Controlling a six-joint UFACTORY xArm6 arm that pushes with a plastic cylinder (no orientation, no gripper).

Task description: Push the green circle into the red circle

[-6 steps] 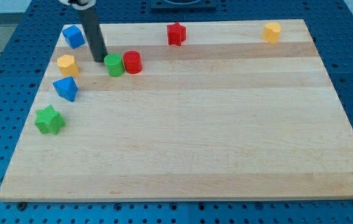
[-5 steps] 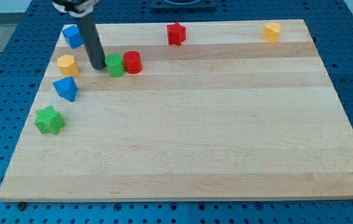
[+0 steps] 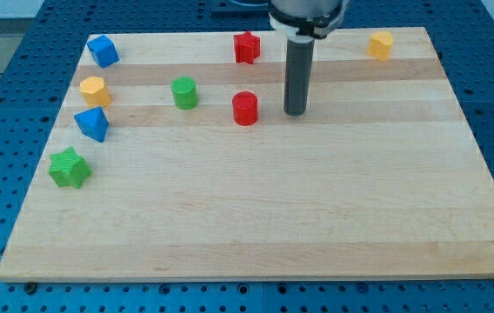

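Wooden board (image 3: 317,217); red star (image 3: 246,47), two yellow blocks (image 3: 381,44) (image 3: 95,89), two blue blocks (image 3: 103,50) (image 3: 92,123), green star (image 3: 70,168)

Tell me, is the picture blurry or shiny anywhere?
In the camera view, the green circle, red circle and my tip look sharp; the wooden board is evenly lit, with no strong glare and only faint shadows beside the blocks.

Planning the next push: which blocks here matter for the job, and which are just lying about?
Job: green circle; red circle; my tip, right of the red circle.

Lying about: red star; green star; two blue blocks; two yellow blocks.
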